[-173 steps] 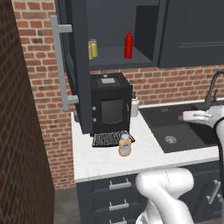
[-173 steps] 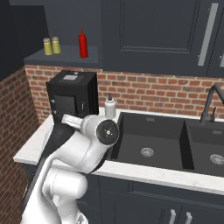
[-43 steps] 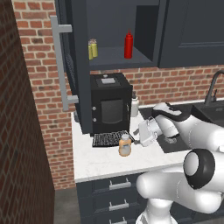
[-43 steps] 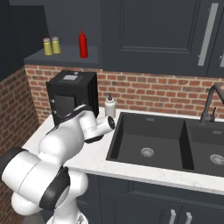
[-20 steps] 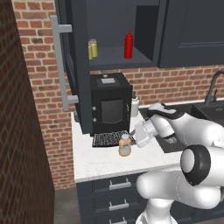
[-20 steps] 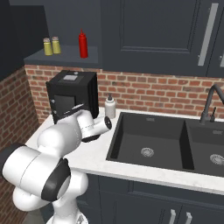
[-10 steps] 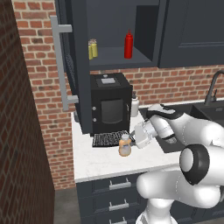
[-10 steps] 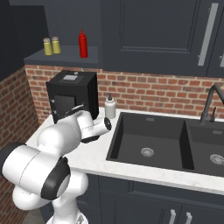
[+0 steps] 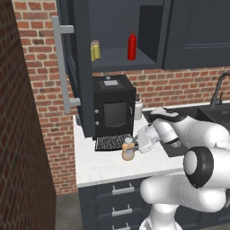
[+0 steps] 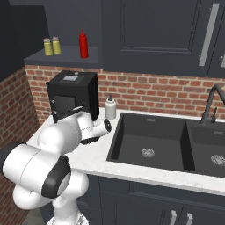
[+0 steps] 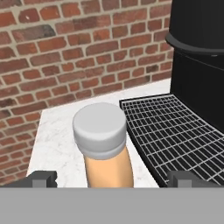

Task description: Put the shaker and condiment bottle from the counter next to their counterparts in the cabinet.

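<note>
gripper [image 11: 109, 177] spread wide, straddling the condiment bottle [image 11: 104, 144], not yet clamped. bottle stands on the counter [image 9: 103, 166] at the drip grate's [image 11: 170, 131] front right. step: grasp approach; next likely closing. cabinet [image 9: 117, 58] shelf at 12 o'clock.

Flat, even render lighting, sharp all over

No glare or blur anywhere; the worktop [image 9: 96, 164] reads bright white while the cabinet [image 9: 117, 27] interior sits dim. Soft shading only, with faint shadow under the cap of the condiment bottle [image 11: 105, 148]. Straight edges stay straight, no lens warping at the borders.
</note>
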